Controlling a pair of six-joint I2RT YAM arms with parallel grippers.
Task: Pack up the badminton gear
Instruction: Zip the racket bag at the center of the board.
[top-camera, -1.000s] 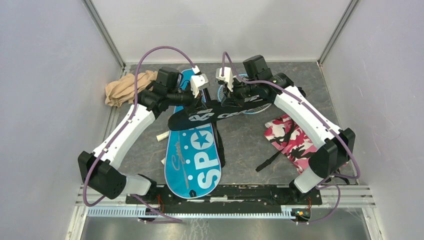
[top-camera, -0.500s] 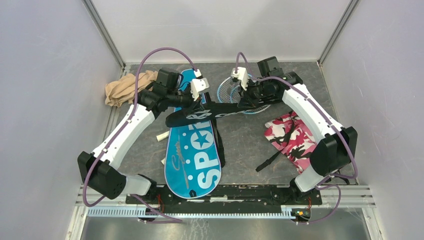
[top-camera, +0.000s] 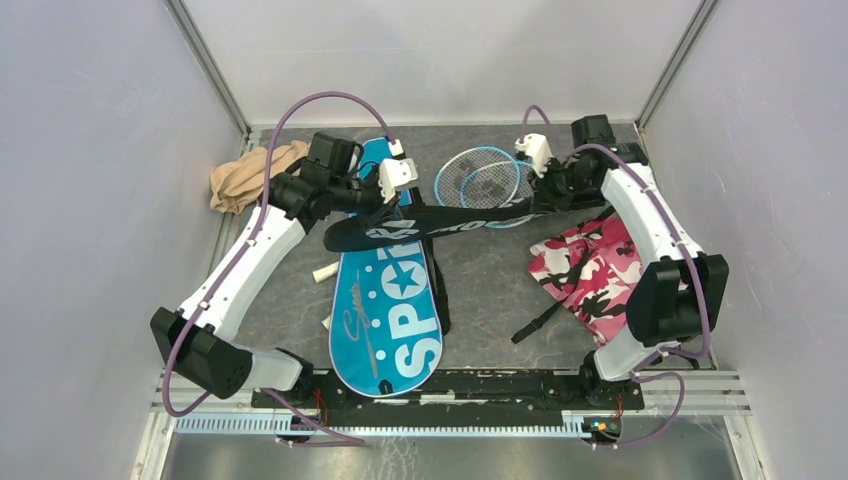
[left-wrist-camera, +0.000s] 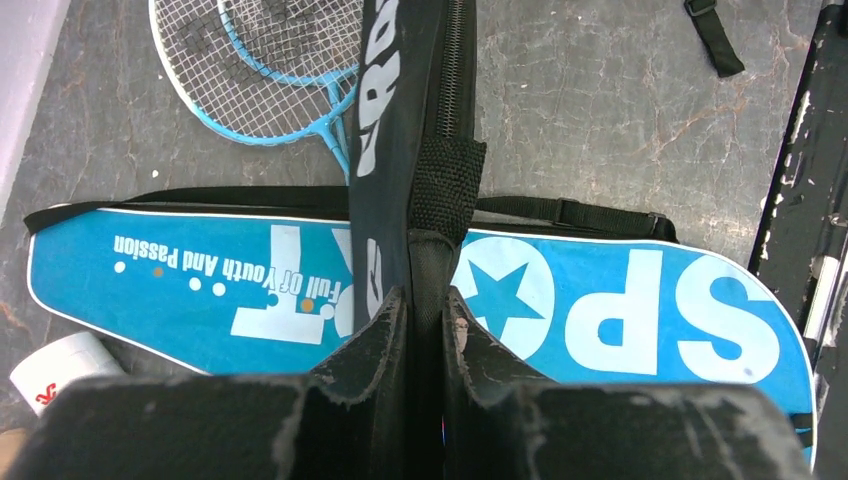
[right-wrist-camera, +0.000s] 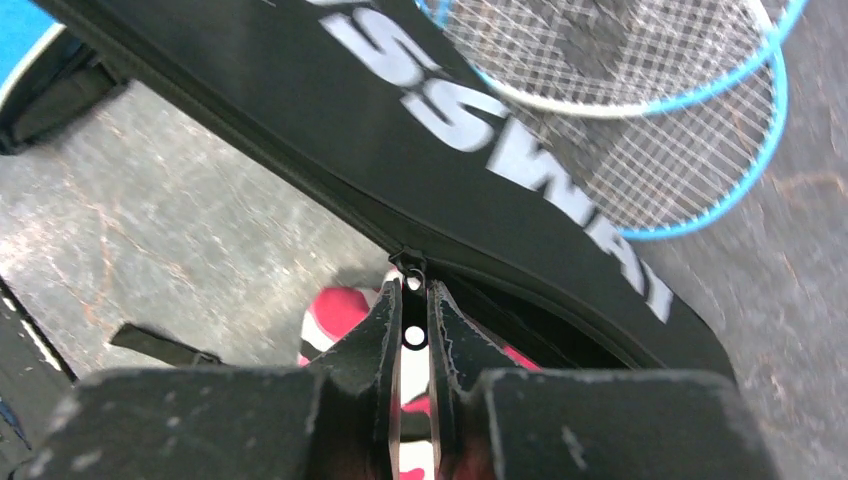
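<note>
Black CROSSWAY cover hung stretched between arms, above tabletop. Left end effector clamped strap end; right end effector pinched zipper pull. Best approach looked like: left anchors, right pulls straight along zipper, cover taut.

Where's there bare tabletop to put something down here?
Barest is the table between the blue cover and the camo cloth, save a black strap. Crowded further back: the left gripper and right gripper hold the black cover stretched above the blue cover and rackets; a tan cloth fills the far-left corner.
</note>
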